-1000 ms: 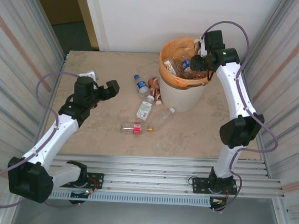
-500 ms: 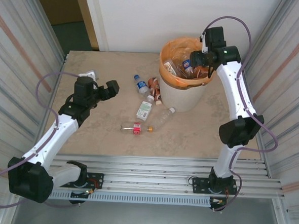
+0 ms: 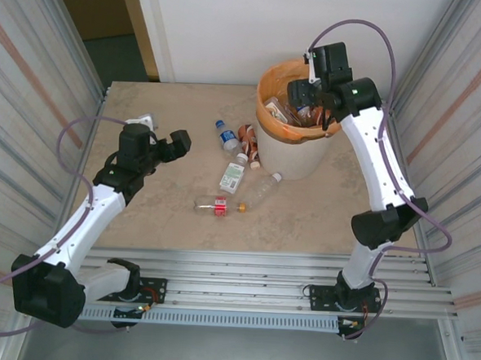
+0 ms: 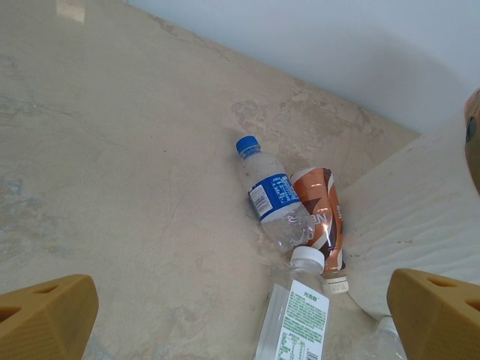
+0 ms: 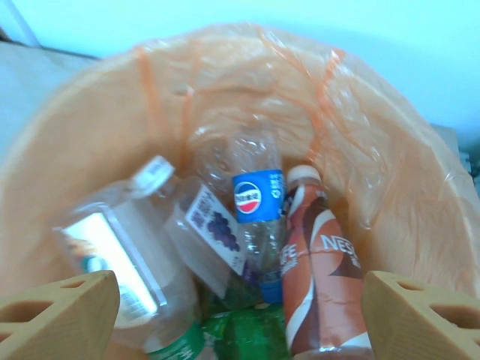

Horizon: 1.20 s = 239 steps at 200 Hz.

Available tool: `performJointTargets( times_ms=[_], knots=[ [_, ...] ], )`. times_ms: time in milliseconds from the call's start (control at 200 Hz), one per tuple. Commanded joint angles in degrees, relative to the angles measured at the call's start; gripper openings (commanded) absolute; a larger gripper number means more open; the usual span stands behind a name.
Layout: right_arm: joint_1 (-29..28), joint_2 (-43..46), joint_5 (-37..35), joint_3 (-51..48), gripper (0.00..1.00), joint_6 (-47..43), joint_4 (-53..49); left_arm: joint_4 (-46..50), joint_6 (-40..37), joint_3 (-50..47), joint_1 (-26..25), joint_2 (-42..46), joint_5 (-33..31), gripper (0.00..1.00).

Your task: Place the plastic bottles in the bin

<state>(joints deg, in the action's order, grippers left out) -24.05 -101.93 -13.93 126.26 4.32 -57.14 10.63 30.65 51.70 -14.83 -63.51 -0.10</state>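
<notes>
The bin (image 3: pixel 295 157) stands at the back right, its orange bag folded over the rim. My right gripper (image 3: pixel 309 96) hovers over its mouth, open, with nothing between the fingers. Below the right gripper (image 5: pixel 240 319) lie a brown bottle (image 5: pixel 319 292), a blue-labelled bottle (image 5: pixel 259 225), a clear white-capped one (image 5: pixel 120 255) and a green one (image 5: pixel 247 337). Several plastic bottles lie on the table left of the bin: blue-capped (image 3: pixel 225 136), brown (image 3: pixel 249 140), green-labelled (image 3: pixel 233 176), clear (image 3: pixel 262 189), red-labelled (image 3: pixel 217 205). My left gripper (image 3: pixel 174 144) is open, well left of them.
In the left wrist view the blue-capped bottle (image 4: pixel 274 202) lies beside the brown bottle (image 4: pixel 319 214), which lies against the bin wall (image 4: pixel 420 217). Ribbed metal walls (image 3: pixel 31 134) close in both sides. A small white camera mount sits on the left arm.
The right gripper has opened wider, risen and moved a little left over the bin's mouth. The left arm has not moved.
</notes>
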Motion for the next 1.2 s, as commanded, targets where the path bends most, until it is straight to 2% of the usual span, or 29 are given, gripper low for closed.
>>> performJointTargets(
  times_ms=[0,255,381,481,781,1192],
  knots=[
    [-3.5,5.4,-1.7,-3.0,0.85,1.0,2.8,0.6,-0.9,-0.9,0.8,1.6,-1.1,0.99],
    [-13.7,12.2,-3.7,-14.5,0.93,1.1,6.0,1.0,1.3,-2.0,2.8,2.0,-0.7,0.99],
    [-18.8,14.0,-4.4,-20.6,1.0,1.3,7.6,1.2,3.4,-3.2,5.2,2.1,0.9,0.99],
    [-22.6,14.2,-5.1,-23.9,0.98,1.6,8.3,0.8,4.4,-4.5,6.7,2.4,1.6,0.99],
    [-32.3,8.4,-6.5,-29.3,0.98,1.1,7.3,0.6,6.0,-7.1,9.9,2.9,0.9,0.99],
    [-37.6,-1.1,1.3,-32.9,0.98,0.0,7.5,0.7,6.6,-9.1,13.2,3.1,1.0,0.99]
  ],
)
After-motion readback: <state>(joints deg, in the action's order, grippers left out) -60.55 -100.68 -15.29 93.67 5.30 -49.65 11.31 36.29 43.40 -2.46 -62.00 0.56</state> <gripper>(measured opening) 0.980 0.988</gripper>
